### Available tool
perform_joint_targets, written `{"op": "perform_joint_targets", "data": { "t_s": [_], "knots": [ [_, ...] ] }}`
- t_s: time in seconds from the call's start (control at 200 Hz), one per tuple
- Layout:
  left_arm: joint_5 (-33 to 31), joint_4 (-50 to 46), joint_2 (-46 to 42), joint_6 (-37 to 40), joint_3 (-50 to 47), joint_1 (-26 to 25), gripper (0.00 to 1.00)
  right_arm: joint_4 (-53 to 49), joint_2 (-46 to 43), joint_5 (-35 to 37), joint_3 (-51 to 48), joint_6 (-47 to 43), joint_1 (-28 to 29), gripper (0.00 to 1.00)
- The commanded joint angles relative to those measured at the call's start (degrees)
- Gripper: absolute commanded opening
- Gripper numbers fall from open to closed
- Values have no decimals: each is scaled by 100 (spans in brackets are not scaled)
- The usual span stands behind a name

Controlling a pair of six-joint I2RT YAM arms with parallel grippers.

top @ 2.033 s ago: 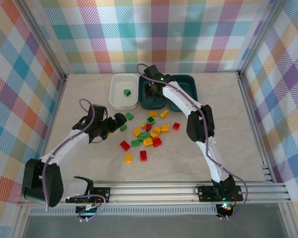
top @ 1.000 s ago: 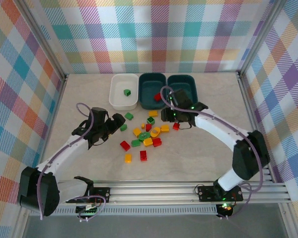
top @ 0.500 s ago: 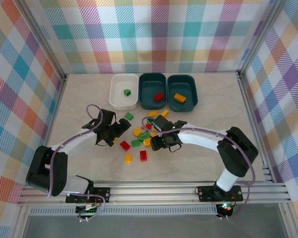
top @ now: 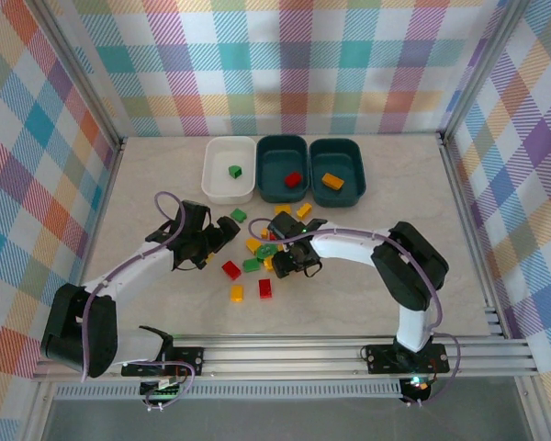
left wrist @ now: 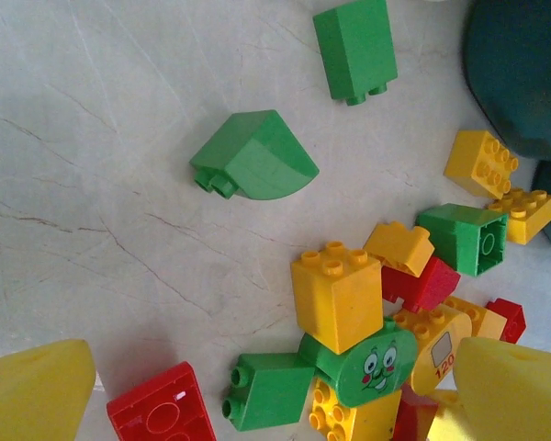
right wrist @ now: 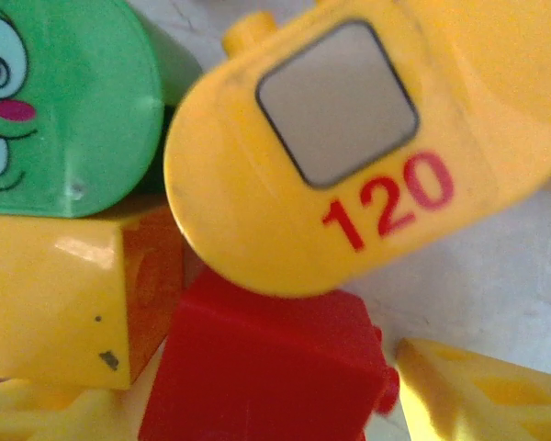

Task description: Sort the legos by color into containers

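Top external view gives the limits first. The pale marbled table point(top: 441, 266) is closed by checked walls point(top: 37, 138) at the back and on both sides, and an aluminium frame rail point(top: 349, 347) runs along the near edge. Wide bare table lies to the right of the brick pile up to the side rail. More of it lies on the far left and in the near strip in front of the arm bases.

Three tubs stand side by side in a row near the back wall. The white plastic tub point(top: 213, 184) on the left holds one green brick point(top: 234, 171). The middle dark teal tub point(top: 268, 156) holds one red brick point(top: 294, 179). The right dark teal tub point(top: 354, 156) holds one orange brick point(top: 331, 181).

The pile of small plastic legos point(top: 262, 246), in green, red and yellow, sits at the table centre, just in front of the tubs. A loose red brick point(top: 230, 269), a yellow brick point(top: 237, 293) and another red brick point(top: 265, 288) lie nearer to the arms.

The left fingers point(left wrist: 28, 386) are spread wide and hold nothing. They hang over the left border of the pile, with a flat red brick point(left wrist: 161, 418) and a green face brick point(left wrist: 376, 363) below the gap. The right fingers point(top: 285, 260) are low in the pile. The right wrist view is very close on a yellow rounded brick marked 120 point(right wrist: 349, 156), and I cannot tell how far these fingers are open.
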Motion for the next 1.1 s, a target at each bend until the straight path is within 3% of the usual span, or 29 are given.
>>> {"op": "perform_joint_targets", "data": {
  "t_s": [0.0,0.63,0.95,1.1],
  "knots": [
    [-117,-234,-61,100,169,-42,100,170,180,16,140,-50,-1,67],
    [-121,-264,76,253,266,-42,100,451,-50,246,-39,56,7,45],
    [-413,-791,344,626,705,-92,97,-10,-1150,520,-219,2,13,41],
    [-494,-939,608,766,886,-334,96,-97,-1326,490,253,-296,-232,41]
  ]
}}
